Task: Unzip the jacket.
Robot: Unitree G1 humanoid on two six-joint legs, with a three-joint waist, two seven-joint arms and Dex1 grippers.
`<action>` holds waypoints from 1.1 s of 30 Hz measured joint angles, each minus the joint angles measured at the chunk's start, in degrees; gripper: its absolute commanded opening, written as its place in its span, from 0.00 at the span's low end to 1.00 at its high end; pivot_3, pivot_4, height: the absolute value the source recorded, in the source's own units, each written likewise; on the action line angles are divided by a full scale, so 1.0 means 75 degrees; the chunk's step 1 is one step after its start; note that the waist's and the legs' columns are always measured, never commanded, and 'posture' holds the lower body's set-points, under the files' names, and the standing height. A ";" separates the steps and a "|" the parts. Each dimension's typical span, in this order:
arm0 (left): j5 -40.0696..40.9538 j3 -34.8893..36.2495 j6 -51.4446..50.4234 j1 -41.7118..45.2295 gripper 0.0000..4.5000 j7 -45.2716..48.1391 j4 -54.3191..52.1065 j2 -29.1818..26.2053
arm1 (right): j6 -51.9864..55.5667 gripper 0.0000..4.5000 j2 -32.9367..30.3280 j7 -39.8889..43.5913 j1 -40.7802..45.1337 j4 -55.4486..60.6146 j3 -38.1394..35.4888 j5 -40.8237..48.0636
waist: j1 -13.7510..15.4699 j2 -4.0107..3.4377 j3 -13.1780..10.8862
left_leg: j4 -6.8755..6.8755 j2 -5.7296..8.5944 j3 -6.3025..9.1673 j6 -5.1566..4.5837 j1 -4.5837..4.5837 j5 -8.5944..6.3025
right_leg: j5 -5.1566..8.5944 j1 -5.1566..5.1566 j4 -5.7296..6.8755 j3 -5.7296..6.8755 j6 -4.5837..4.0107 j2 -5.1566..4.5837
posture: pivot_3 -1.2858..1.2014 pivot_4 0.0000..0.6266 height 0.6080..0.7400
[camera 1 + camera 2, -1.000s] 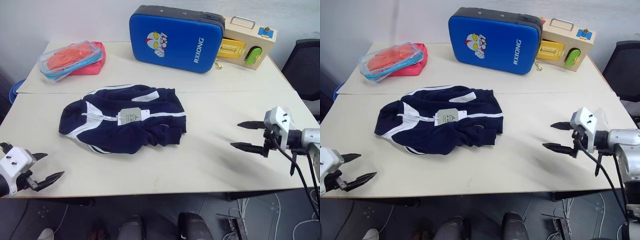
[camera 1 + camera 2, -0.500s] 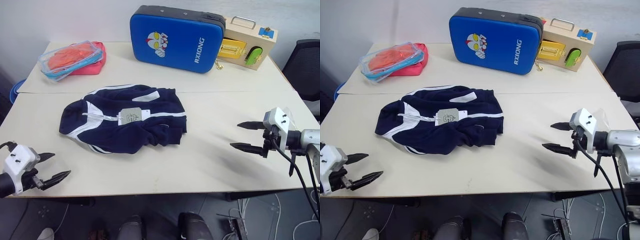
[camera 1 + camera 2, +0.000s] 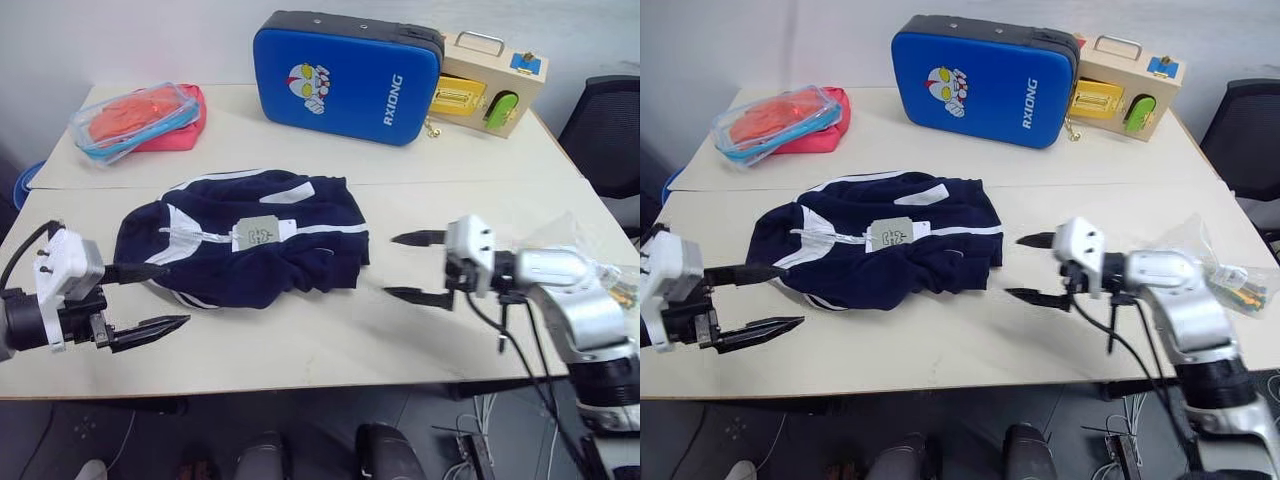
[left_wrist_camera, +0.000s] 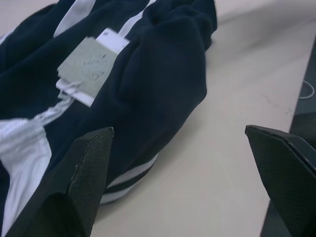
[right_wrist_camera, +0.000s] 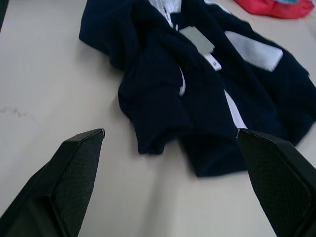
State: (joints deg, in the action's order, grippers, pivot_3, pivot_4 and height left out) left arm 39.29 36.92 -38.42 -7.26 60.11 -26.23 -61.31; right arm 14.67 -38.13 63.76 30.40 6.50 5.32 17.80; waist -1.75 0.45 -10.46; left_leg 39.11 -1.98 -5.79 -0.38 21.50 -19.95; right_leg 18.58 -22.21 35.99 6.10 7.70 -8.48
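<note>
The navy jacket (image 3: 310, 255) lies crumpled in the middle of the table, white stripes showing, with a grey-white tag (image 3: 259, 233) on top beside the white zipper (image 3: 195, 235). My left gripper (image 3: 175, 294) hovers open at the jacket's left near edge, nothing between its fingers. My right gripper (image 3: 389, 266) is open too, pointing at the jacket's right edge from a short gap away. In the left wrist view the jacket (image 4: 148, 74) and tag (image 4: 86, 66) lie just beyond the fingers (image 4: 89, 163). The right wrist view shows the jacket's (image 5: 197, 98) folded hem ahead.
A stiff blue padded case (image 3: 345, 75) and a wooden latch box (image 3: 490, 95) stand at the back. A clear pouch of orange and pink cloth (image 3: 135, 115) lies back left. A clear plastic bag (image 3: 1230, 280) lies by my right arm. A black chair (image 3: 610, 140) stands at the right.
Both grippers have closed in on the jacket: the left rose and swung right to its left edge, the right swept left toward its right edge. Both stayed open.
</note>
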 measured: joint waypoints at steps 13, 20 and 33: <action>-0.0192 -0.0004 -0.0012 0.0257 1.00 0.0048 0.0018 -0.0087 | -0.1101 1.00 0.1371 0.0413 0.1771 -0.2777 0.1586 -0.1236 | -0.0003 0.0001 0.0000 | 0.0004 0.0010 0.0005 -0.0001 0.0015 0.0001 | 0.0000 -0.0010 0.0003 -0.0001 -0.0001 0.0003 | 0.52 0.24 1.00; -0.0408 -0.0075 0.0143 0.0102 1.00 0.0041 0.0017 0.0005 | -0.1995 0.91 0.2098 0.0008 0.2290 -0.4474 0.1933 -0.2200 | -0.0124 0.0001 0.0000 | 0.0002 0.0003 0.0002 0.0006 0.0018 0.0004 | 0.0001 -0.0020 0.0012 -0.0005 -0.0002 0.0007 | 0.52 0.24 1.00; -0.2720 -0.0961 0.2878 0.0262 1.00 0.0153 0.2605 -0.0340 | -0.2781 0.08 0.2346 -0.0177 0.2313 -0.4947 0.1941 -0.2682 | -0.0210 0.0001 0.0000 | 0.0000 0.0001 -0.0028 0.0013 0.0018 0.0008 | 0.0002 -0.0024 0.0017 -0.0002 -0.0003 0.0015 | 0.52 0.24 1.00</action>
State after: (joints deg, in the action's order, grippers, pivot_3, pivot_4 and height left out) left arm 18.89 29.71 -16.83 -5.30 61.25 -6.69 -63.86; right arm -6.19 -20.53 62.44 47.75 -30.60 19.88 -2.32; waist -3.33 0.45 -10.45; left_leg 39.11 -1.97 -6.00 -0.28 21.63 -19.89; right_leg 18.60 -22.39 36.12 6.08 7.68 -8.36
